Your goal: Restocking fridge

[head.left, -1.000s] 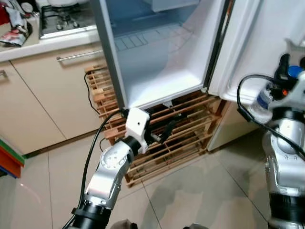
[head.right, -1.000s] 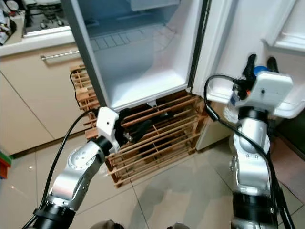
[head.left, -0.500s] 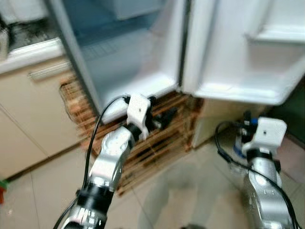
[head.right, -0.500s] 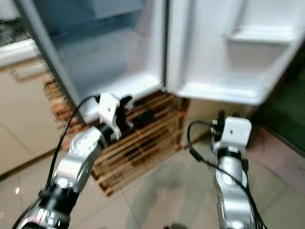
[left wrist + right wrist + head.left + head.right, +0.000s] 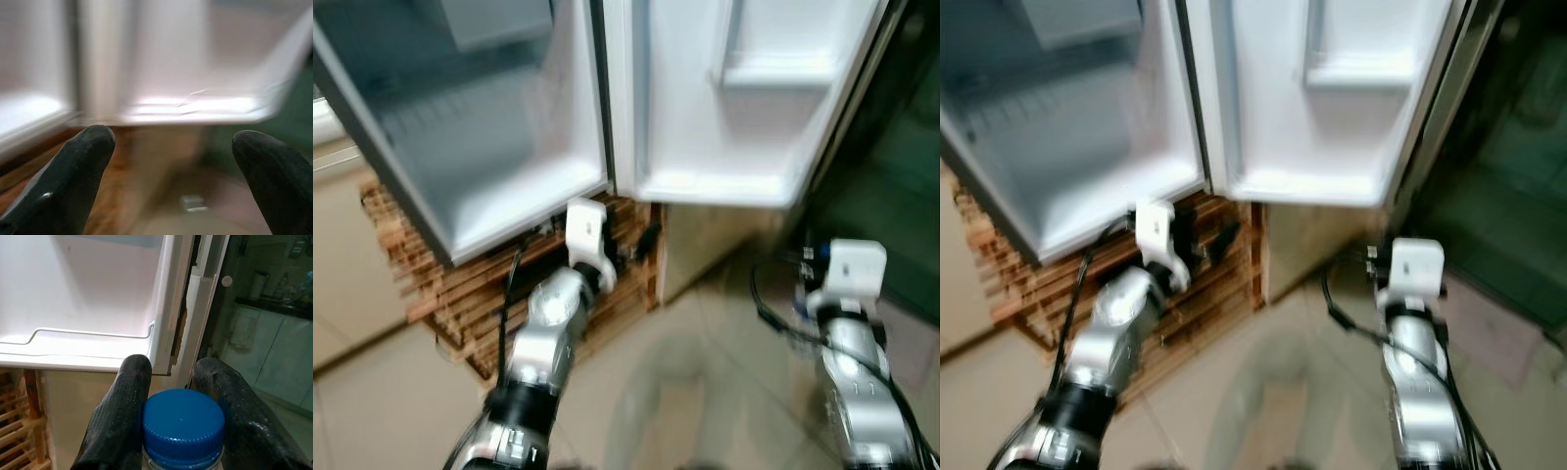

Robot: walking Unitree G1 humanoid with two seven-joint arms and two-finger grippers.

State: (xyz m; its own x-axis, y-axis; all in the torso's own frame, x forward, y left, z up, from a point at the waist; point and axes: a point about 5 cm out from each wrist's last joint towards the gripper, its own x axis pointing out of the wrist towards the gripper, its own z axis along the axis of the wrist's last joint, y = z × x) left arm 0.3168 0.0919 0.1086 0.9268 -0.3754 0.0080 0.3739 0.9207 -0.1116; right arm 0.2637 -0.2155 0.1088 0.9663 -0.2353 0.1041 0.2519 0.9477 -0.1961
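Right tool (image 5: 168,396) clamps the clear blue-capped plastic bottle (image 5: 183,428) by its neck, keeping it upright for loading, with the white fridge door shelf (image 5: 78,350) ahead and above it, while left tool (image 5: 171,166) is spread wide and empty near the slatted wooden rack (image 5: 440,294).

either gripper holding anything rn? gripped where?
Right gripper holds a bottle with a blue cap, its fingers on either side at the neck, just below the cap. Left gripper is open, holding nothing.
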